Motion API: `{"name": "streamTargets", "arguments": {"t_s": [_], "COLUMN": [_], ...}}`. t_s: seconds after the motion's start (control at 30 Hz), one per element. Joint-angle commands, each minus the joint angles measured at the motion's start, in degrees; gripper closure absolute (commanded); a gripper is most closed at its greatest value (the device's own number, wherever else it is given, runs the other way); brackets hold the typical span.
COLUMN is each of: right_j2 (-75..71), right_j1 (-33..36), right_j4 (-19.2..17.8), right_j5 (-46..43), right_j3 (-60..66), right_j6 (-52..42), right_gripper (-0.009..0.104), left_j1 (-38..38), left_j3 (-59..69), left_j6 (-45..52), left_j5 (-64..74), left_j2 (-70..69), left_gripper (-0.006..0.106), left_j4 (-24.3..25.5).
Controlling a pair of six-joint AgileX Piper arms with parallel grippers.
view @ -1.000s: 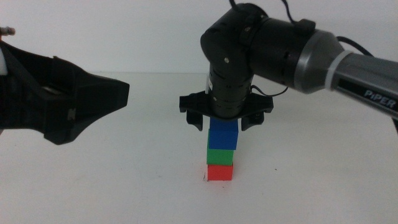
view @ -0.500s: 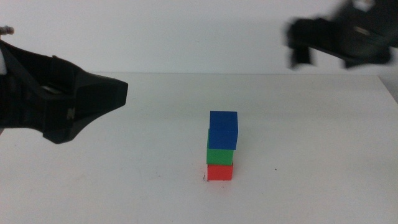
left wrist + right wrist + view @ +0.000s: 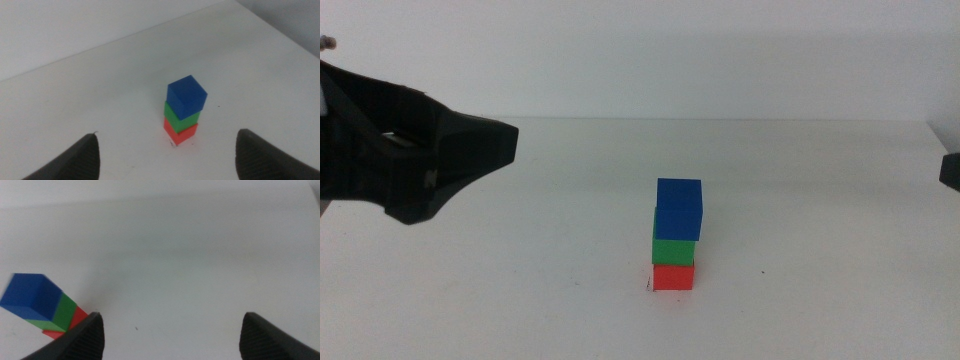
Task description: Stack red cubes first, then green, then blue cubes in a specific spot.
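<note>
The red cube (image 3: 673, 276) stands on the white table with the green cube (image 3: 674, 250) on it and the blue cube (image 3: 679, 209) on top, slightly offset. My left gripper (image 3: 505, 148) hovers at the left, open and empty, well apart from the stack. The left wrist view shows the stack: blue (image 3: 186, 95), green (image 3: 182, 119), red (image 3: 180, 134), beyond its own open jaws (image 3: 166, 155). My right gripper (image 3: 952, 170) is only a dark sliver at the right edge. Its wrist view (image 3: 171, 317) shows open, empty jaws and the stack off to one side (image 3: 30, 297).
The white table (image 3: 820, 230) carries nothing but the stack. Its far edge meets a plain white wall (image 3: 720, 60). The table's right corner (image 3: 932, 126) shows at the far right.
My right gripper has let go of the blue cube, risen and pulled away to the right, almost out of the middle view. The stack stays standing. The left gripper barely shifted.
</note>
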Motion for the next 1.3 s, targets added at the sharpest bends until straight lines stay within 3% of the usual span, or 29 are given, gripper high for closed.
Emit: {"name": "streamTargets", "arguments": {"t_s": [0.0,0.2,0.3,0.83,1.0,1.13,1.17,1.27], "right_j2": [-2.9,-3.6,-3.6,-3.6,-4.3,-9.0,-10.7,-17.7], "right_j1": [-1.2,-1.0,-1.0,-1.0,-1.0,-1.0,-1.0,-1.2], "right_j4": [2.9,-0.5,1.0,1.0,1.8,9.5,9.6,5.5], "right_j5": [-5.9,-8.1,-8.1,-8.5,-10.7,-17.8,-21.5,-31.3], "right_j3": [3.8,5.1,5.1,5.1,7.5,15.9,19.1,28.8], "right_j6": [-5.1,-4.9,-4.7,-4.7,-4.7,-4.7,-4.7,-4.7], "right_gripper": [0.010,0.010,0.010,0.010,0.010,0.010,0.010,0.010], "left_j1": [0.0,0.0,0.0,0.4,7.9,18.0,20.6,26.9], "left_j3": [-0.1,-0.1,-0.1,3.2,16.0,30.0,33.4,41.8], "left_j6": [0.0,0.0,0.0,0.0,0.0,0.0,0.0,0.0], "left_j5": [-0.8,-0.9,-0.9,-6.2,-13.8,-20.1,-20.3,-20.1], "left_j2": [-0.3,-0.3,-0.3,-3.1,-9.1,-18.7,-21.8,-30.7], "left_gripper": [0.010,0.010,0.010,0.010,0.010,0.010,0.010,0.010], "left_j4": [1.2,2.1,2.3,3.4,0.3,0.3,0.6,1.3]}}
